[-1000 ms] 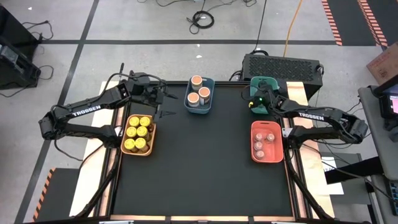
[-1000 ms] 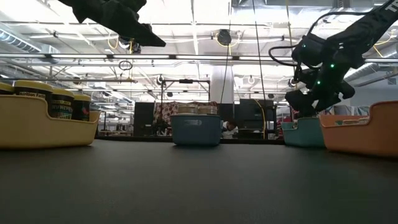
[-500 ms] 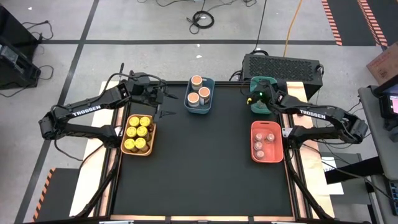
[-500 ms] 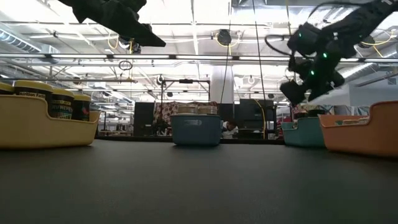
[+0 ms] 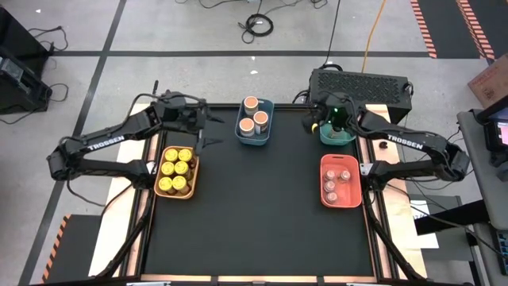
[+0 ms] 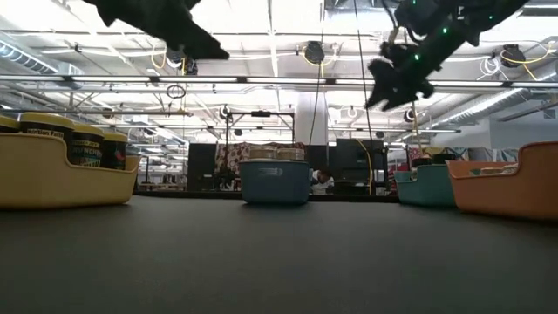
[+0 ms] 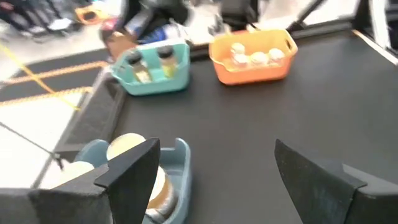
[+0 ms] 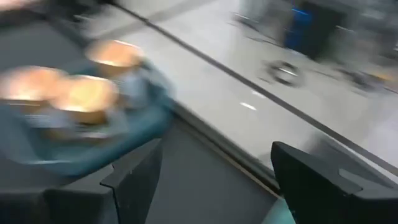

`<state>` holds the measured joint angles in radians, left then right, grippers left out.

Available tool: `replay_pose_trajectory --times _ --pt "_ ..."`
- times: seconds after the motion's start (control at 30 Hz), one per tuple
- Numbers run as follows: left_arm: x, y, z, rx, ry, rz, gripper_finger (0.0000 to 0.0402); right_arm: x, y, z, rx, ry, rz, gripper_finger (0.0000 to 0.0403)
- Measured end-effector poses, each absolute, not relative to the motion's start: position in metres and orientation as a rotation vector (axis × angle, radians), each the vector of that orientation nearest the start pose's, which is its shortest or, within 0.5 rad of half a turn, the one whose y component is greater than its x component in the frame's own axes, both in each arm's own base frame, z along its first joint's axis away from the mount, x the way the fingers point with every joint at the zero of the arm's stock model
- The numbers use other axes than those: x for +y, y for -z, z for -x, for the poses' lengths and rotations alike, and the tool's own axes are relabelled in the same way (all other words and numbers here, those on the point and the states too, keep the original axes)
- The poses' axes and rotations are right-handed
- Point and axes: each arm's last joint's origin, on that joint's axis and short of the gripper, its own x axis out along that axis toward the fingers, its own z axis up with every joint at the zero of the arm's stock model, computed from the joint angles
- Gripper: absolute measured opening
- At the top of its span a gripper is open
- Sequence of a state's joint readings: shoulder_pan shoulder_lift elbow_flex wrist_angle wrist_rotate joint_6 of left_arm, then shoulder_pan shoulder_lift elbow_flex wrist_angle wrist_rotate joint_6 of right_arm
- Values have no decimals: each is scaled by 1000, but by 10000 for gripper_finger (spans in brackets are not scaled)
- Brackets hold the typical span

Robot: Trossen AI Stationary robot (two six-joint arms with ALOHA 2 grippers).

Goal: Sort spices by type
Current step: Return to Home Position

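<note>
Four bins, each one kind: yellow-lidded jars (image 5: 176, 168) in orange bin (image 5: 176, 196), peach-topped jars (image 5: 260, 118) in blue bin (image 5: 254, 142), pinkish-topped jars (image 5: 337, 181) in red bin (image 5: 341, 204), dark jars (image 7: 165, 61) in teal bin (image 7: 155, 85). We see left gripper (image 5: 205, 129) beside blue bin, right gripper (image 5: 311, 123) by teal bin, both up high, fingers wide, empty.

Yellow-lid jars (image 5: 168, 168) in L bin (image 5: 176, 196)

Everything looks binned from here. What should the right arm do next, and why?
Probably draw the right gripper back toward its rest pose. It hangs open and empty above the table beside the teal bin, the jars all sit in bins, and the left gripper waits open near the blue bin.
</note>
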<state>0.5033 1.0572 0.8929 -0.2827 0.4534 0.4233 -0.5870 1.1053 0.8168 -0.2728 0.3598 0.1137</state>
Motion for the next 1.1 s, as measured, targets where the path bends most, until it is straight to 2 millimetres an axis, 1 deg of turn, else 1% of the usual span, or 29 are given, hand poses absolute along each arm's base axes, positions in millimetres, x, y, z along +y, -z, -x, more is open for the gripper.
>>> replay_pose_trajectory --times 0.13,0.2,0.27,0.43,0.6,0.7,0.8,0.93,1.1 --pt "91 -324 -195 358 -22 -230 319 -126 -285 -204 432 710 -163 295" --pt "86 -327 -189 329 -27 -239 319 -120 -289 -210 386 624 -153 295" --pt "82 -327 -184 300 -40 -238 319 -114 -292 -215 352 584 -141 295" --pt "77 -313 -169 281 -123 -205 319 -101 -298 -224 292 522 -110 289" --pt "74 -295 -161 213 -176 -165 319 -91 -298 -228 294 475 -98 281" --pt "73 -283 -158 182 -191 -133 319 -83 -291 -230 318 441 -76 276" --pt "73 -270 -155 185 -237 -101 319 -76 -277 -230 359 412 -73 269" --pt "72 -257 -149 152 -299 -94 319 -68 -263 -231 360 379 -70 258" --pt "68 -241 -142 86 -315 -106 319 -62 -248 -227 384 357 -58 246"
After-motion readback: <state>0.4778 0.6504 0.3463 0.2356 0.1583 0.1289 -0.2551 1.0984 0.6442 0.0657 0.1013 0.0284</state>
